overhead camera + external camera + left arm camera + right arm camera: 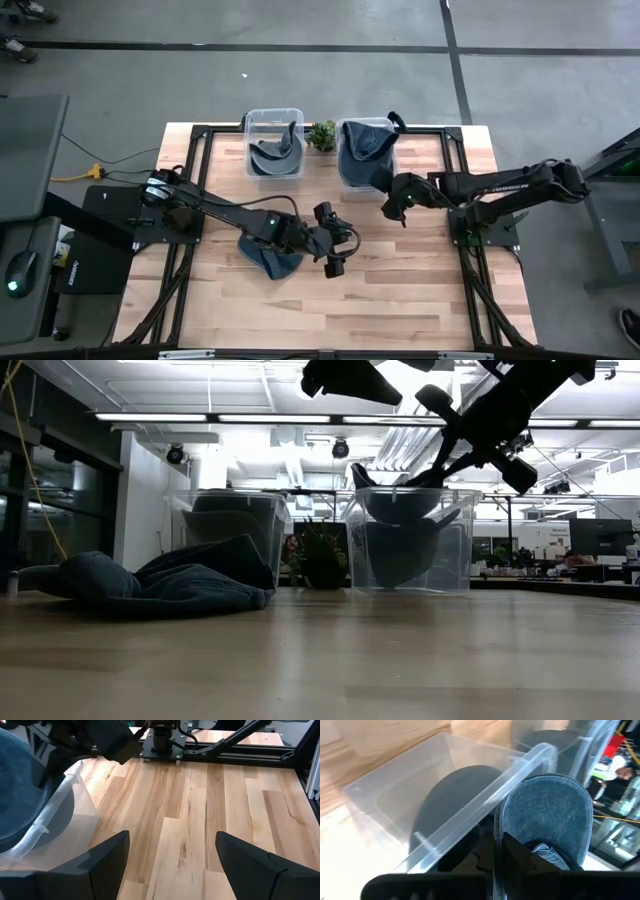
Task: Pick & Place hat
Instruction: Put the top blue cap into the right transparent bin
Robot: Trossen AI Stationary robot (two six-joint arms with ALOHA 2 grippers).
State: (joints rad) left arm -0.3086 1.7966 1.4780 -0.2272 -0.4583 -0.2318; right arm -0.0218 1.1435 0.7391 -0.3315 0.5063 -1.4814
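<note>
At the right bin's five o'clock corner, the right gripper clenches a blue hat's brim over the rim. The left gripper hangs released above the table, another hat at its nine o'clock.

I see a small plant at twelve o'clock on the wooden table. At nine o'clock, off the table, a mouse sits on a grey desk, with a yellow cable nearby.

blue-grey cap hanging over clear bin's rim, dark hat inside the bin
</note>
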